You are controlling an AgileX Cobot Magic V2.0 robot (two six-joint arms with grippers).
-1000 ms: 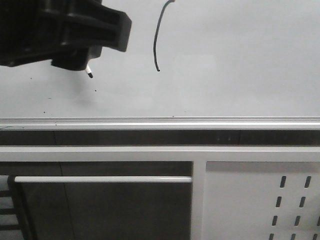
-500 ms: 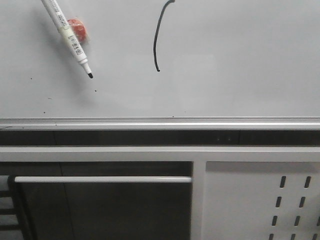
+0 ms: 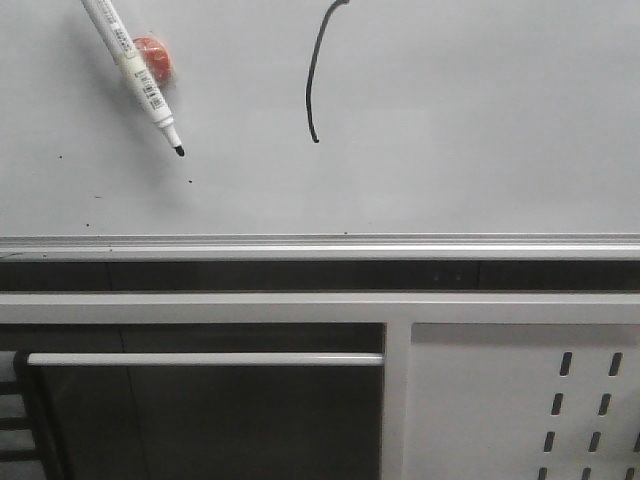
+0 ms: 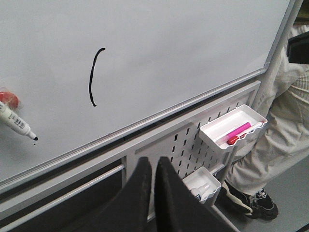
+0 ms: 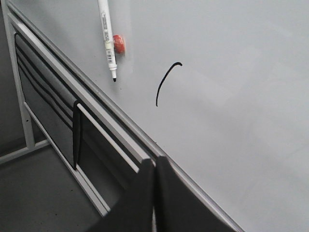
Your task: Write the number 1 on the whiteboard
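Observation:
The whiteboard [image 3: 480, 120] fills the upper front view above its silver rim [image 3: 320, 243]. The number 1 [image 3: 312, 80] is a thin black, slightly curved stroke with a small hook at the top. It also shows in the left wrist view [image 4: 91, 79] and the right wrist view [image 5: 165, 82]. A white marker [image 3: 135, 75] rests slanted against the board, black tip down, beside a red round thing [image 3: 152, 55], left of the stroke. My left gripper [image 4: 153, 162] and right gripper [image 5: 154, 162] are shut and empty, away from the board. Neither shows in the front view.
Below the board are a grey frame with a horizontal bar [image 3: 205, 358] and a white perforated panel [image 3: 520, 400]. A white tray [image 4: 231, 133] holds a pink marker, with a smaller tray [image 4: 203, 181] under it. A person's leg [image 4: 280, 125] stands beside them.
Earlier a black gripper covered the marker at the upper left of the board. It has left the front view, and the marker stays against the board.

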